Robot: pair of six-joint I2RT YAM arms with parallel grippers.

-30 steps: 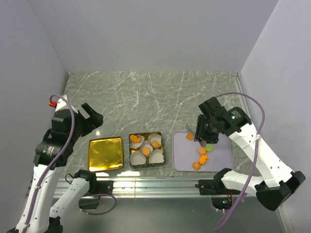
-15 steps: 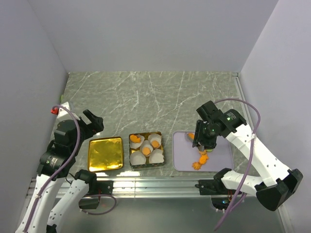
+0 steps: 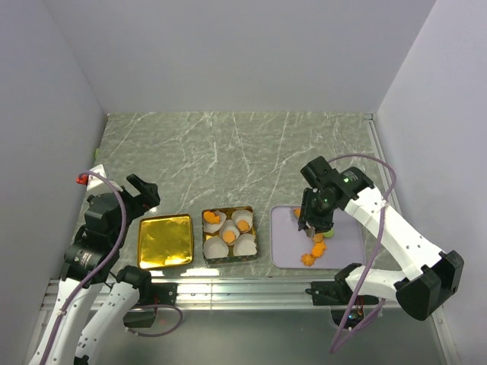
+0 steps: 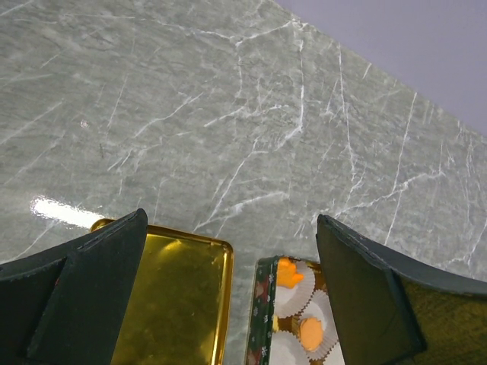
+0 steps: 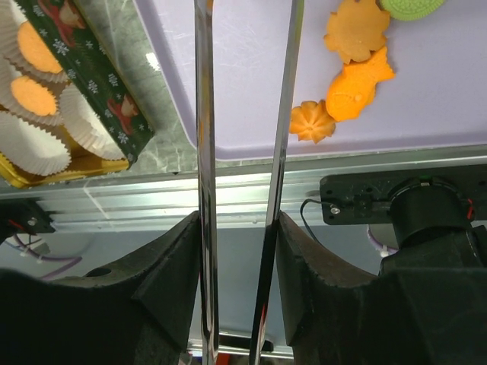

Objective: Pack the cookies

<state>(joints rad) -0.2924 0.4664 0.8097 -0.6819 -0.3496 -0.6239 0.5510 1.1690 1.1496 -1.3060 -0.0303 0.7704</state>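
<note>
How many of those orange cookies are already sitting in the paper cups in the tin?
3: one cookie at the tin's back left, one at the back right, one in the middle. The other cups look empty from above.

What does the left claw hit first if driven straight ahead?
Probably the bare marble tabletop just beyond the gold lid; nothing stands in the path of the open left claw. Depth is unclear, so it could clip the lid's far edge.

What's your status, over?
Left end effector open near gold lid. Right end effector gripping tongs over purple tray. Several cookies on tray, some in tin. Path clear.
</note>
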